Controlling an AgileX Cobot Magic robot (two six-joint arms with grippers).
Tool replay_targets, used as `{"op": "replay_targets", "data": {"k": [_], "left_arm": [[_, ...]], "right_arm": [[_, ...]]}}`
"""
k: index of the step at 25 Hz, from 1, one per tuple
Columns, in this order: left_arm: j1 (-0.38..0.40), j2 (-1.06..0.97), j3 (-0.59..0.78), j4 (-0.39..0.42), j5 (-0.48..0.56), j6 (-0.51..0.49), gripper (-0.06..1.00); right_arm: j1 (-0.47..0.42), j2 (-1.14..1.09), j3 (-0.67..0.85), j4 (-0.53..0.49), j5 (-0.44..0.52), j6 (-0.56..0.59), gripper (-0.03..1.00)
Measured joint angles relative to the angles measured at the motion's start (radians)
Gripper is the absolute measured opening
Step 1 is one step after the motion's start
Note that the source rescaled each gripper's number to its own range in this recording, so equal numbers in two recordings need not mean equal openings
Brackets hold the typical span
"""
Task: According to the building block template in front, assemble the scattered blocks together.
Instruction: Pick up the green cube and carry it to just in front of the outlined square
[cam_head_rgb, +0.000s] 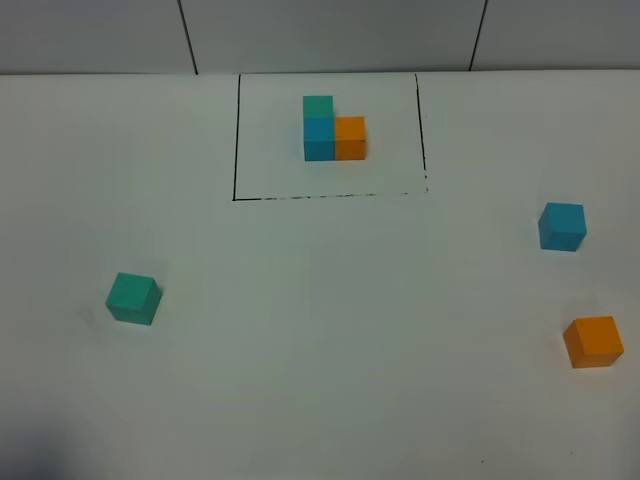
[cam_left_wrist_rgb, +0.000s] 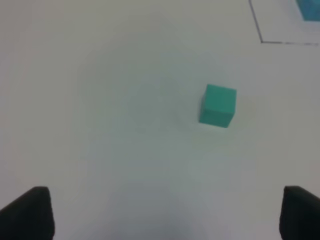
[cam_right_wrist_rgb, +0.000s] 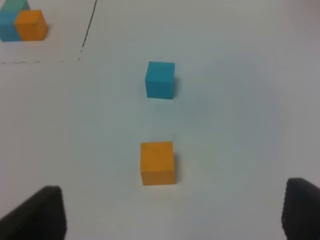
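At the far middle of the white table (cam_head_rgb: 320, 400), inside a thin black rectangle (cam_head_rgb: 236, 140): building block template (cam_head_rgb: 328, 135), an L of three joined cubes. Teal-green farthest, blue touching it on the near side, orange touching the blue on the right. Scattered outside the frame, well apart from the template: teal-green cube (cam_head_rgb: 133, 298) at near left, alone, slightly turned; blue cube (cam_head_rgb: 561, 226) by the right edge; orange cube (cam_head_rgb: 593, 341) nearer than the blue, also by the right edge, close to it but not touching. All three flat on the table, none stacked, none joined. Left gripper (cam_left_wrist_rgb: 164, 215): released, dark fingers (cam_left_wrist_rgb: 27, 212) spread wide, gripping nothing, touching nothing. Hovers on the near side of the teal-green cube, that cube lying ahead of the fingertips on bare table, well apart from both and not between them; corner of the black rectangle farther off to the right. Right gripper (cam_right_wrist_rgb: 172, 215): likewise released, fingers (cam_right_wrist_rgb: 35, 212) wide apart, holding nothing. Hangs on the near side of the orange cube, that cube just ahead of the gap between the fingers, roughly on the midline, clear of both. Blue cube farther along almost the same line, apart from the orange; template far off to the left, past the frame's near right corner.
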Motion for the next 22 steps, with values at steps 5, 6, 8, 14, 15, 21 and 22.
{"op": "replay_targets", "data": {"k": [5,6,8,14,15,21,22], "left_arm": [[0.0,0.434,-0.105,0.02,-0.032,-0.049,1.0],[0.0,0.531,-0.125,0.019,-0.046,-0.049,1.0],[0.0,0.72,-0.177,0.011,-0.079,-0.043,1.0],[-0.087,1.156,-0.369,-0.034,-0.129,0.034,1.0],[-0.117,1.214,-0.4,-0.033,-0.134,0.034,1.0],[-0.218,1.421,-0.484,0.018,-0.167,-0.044,1.0],[-0.224,1.44,-0.484,0.019,-0.177,-0.046,1.0]], "right_arm": [[0.0,0.0,0.0,0.0,0.0,0.0,0.75],[0.0,0.0,0.0,0.0,0.0,0.0,0.75],[0.0,0.0,0.0,0.0,0.0,0.0,0.75],[0.0,0.0,0.0,0.0,0.0,0.0,0.75],[0.0,0.0,0.0,0.0,0.0,0.0,0.75],[0.0,0.0,0.0,0.0,0.0,-0.001,0.75],[0.0,0.0,0.0,0.0,0.0,-0.001,0.75]]}}
